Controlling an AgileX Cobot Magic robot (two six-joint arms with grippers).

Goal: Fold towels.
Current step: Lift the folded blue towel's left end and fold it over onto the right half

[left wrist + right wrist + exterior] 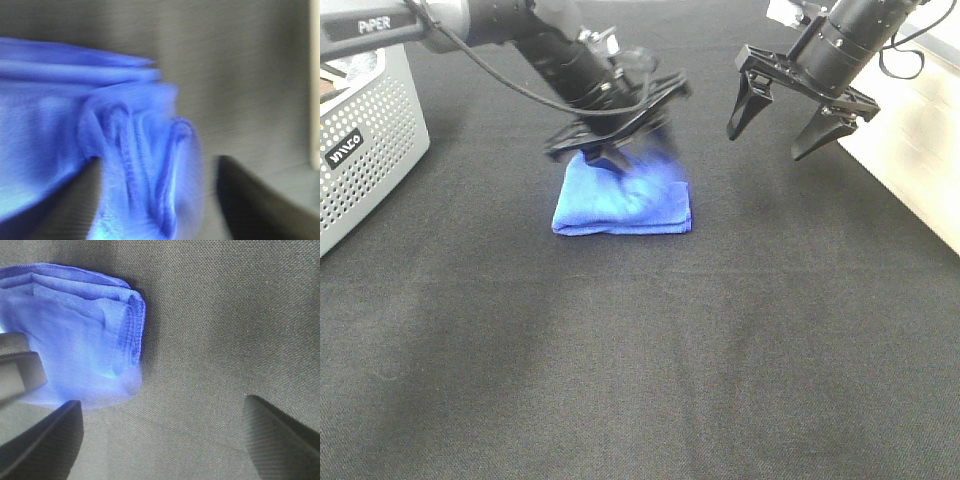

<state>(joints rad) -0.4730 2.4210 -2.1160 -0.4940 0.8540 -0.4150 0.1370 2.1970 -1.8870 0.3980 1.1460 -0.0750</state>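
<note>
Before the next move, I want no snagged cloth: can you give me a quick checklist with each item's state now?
1. Towel folded flat: not ok, far edge is bunched up.
2. Left end effector clear of towel: not ok, cloth sits between its fingers.
3. Right end effector open and off the towel: ok.
4. Towel edges aligned: cannot tell, blurred.
5. Grey box away from towel: ok.

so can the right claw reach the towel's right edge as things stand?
Probably yes: the right claw hangs open beside the towel, bare table between them; the left claw sits over only its far edge.
</note>
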